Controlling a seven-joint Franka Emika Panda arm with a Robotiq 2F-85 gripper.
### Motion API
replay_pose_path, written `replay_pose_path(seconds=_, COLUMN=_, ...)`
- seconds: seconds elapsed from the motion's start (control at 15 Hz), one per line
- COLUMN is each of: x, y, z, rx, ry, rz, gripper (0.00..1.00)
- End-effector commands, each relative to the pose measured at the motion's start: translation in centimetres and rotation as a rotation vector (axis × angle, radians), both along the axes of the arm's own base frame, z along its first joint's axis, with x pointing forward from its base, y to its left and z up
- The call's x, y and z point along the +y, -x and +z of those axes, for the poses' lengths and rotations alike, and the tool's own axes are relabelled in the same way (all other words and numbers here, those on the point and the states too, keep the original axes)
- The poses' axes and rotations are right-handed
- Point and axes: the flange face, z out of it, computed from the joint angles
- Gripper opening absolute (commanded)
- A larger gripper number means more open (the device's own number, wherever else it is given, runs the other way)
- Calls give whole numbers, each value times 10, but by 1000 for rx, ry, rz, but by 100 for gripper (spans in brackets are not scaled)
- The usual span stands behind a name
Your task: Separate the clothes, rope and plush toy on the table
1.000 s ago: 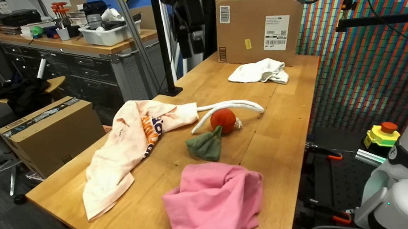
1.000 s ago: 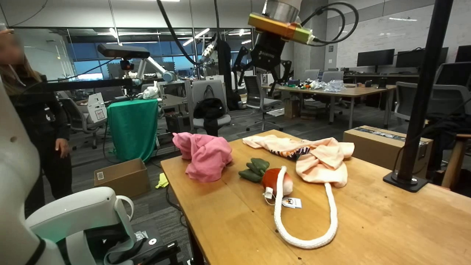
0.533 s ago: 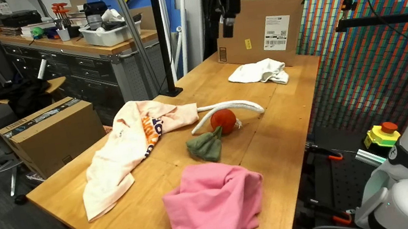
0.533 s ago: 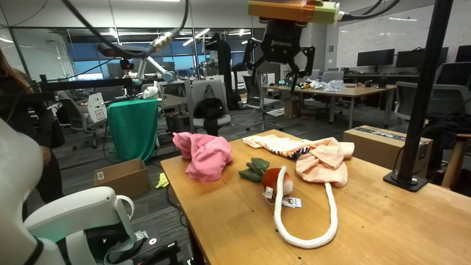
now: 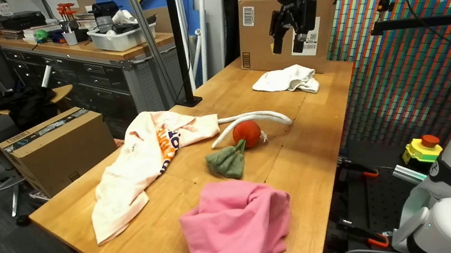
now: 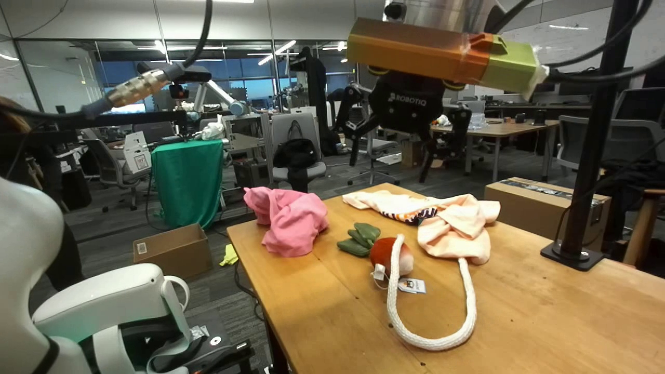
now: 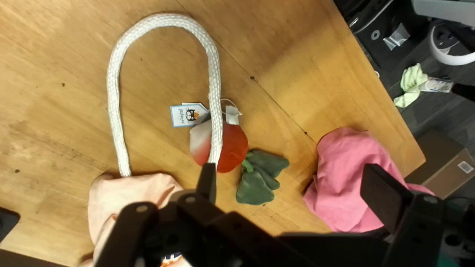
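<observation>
My gripper (image 5: pixel 289 49) hangs open above the table (image 5: pixel 297 165), nothing between its fingers. In the wrist view, one of its fingers (image 7: pixel 207 183) covers the end of the off-white rope (image 7: pixel 115 111). That rope bends in a U: one end crosses over the plush toy (image 6: pixel 382 254), the other runs under the cream shirt (image 6: pixel 452 234). Red body and green leaves of the toy (image 7: pixel 256 185) lie on the wood. Of the clothes, the pink garment (image 6: pixel 291 218) is heaped near a table corner, apart from the toy. The white garment (image 5: pixel 285 79) shows only in an exterior view, at the far end.
A large cardboard box (image 5: pixel 255 38) stands at the table's end, behind the white garment. At the table's edge rises a black pole (image 6: pixel 584 182) on a flat base. Another box (image 5: pixel 66 153) sits on the floor beside the table. Cables hang from the arm.
My gripper has moved sideways across the table, rightward in an exterior view, and come closer to the camera in an exterior view, staying open. Everything on the table has kept its place.
</observation>
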Motion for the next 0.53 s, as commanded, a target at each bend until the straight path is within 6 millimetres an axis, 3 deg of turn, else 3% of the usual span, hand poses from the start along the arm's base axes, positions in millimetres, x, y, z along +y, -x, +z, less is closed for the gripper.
replay_pose_path(seconds=0.0, x=-19, y=19, z=-16, rx=-7, ry=-31, rz=18, gripper=100)
replay_pose_path(seconds=0.47, x=-22, y=14, z=-48, rx=6, ry=-30, rz=-30, gripper=100)
